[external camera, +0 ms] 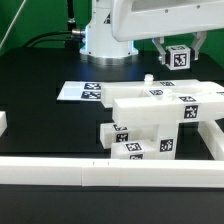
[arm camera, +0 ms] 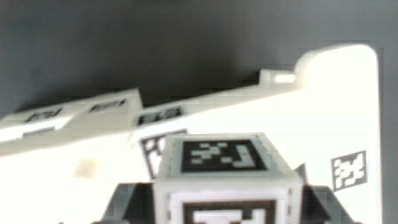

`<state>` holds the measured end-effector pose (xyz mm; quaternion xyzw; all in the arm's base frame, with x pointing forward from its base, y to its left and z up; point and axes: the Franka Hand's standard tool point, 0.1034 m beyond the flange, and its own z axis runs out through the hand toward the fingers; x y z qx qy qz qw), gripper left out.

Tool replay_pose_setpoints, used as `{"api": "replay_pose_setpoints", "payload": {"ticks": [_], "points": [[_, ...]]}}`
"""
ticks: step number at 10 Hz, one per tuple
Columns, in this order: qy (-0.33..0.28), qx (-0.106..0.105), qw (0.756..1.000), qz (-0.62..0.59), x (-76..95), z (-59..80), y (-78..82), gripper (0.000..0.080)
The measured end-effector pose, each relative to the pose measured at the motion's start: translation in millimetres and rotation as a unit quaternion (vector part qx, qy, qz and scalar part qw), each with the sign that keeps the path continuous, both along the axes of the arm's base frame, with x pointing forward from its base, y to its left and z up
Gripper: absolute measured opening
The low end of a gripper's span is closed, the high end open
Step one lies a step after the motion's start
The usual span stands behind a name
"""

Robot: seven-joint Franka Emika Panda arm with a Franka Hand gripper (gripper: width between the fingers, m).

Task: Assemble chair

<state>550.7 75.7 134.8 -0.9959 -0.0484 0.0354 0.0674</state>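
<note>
My gripper (external camera: 178, 52) hangs above the table at the exterior view's upper right, shut on a white cube with black-and-white tags. In the wrist view the tagged cube (arm camera: 222, 168) fills the space between the dark fingers (arm camera: 128, 205). Below and in front of it stands the part-built chair (external camera: 160, 118), white blocks with several tags, resting against the right border rail. The wrist view shows the chair's white block (arm camera: 267, 110) and tags under the held cube. The cube is clear of the chair, above its far right side.
The marker board (external camera: 88, 92) lies flat to the exterior view's left of the chair. Long white border rails run along the front (external camera: 90, 172) and right (external camera: 212, 140); a short rail end (external camera: 3, 122) is at the left. The robot base (external camera: 105, 40) stands at the back.
</note>
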Motion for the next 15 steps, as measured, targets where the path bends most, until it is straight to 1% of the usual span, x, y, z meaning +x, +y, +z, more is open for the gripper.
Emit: {"api": "replay_pose_setpoints", "payload": {"ticks": [2,5,6,8,9,13,14,15], "points": [[-0.002,-0.001,1.0,-0.003,-0.5,-2.2,1.7,0.0275],[-0.004,-0.002,1.0,0.004,0.7,-2.2,0.0,0.0275],[-0.017,-0.013,0.999,0.045,15.7,3.3,-5.6,0.0275],[-0.012,-0.013,0.997,0.07,47.0,11.3,-10.2,0.0275],[-0.011,-0.013,0.997,0.074,57.2,12.3,-10.3,0.0275],[-0.012,-0.015,0.996,0.084,56.5,9.1,-11.1,0.0275],[-0.013,-0.025,0.992,0.127,58.8,4.5,-14.1,0.0275],[-0.017,-0.032,0.987,0.154,69.7,3.0,-14.6,0.0275]]}}
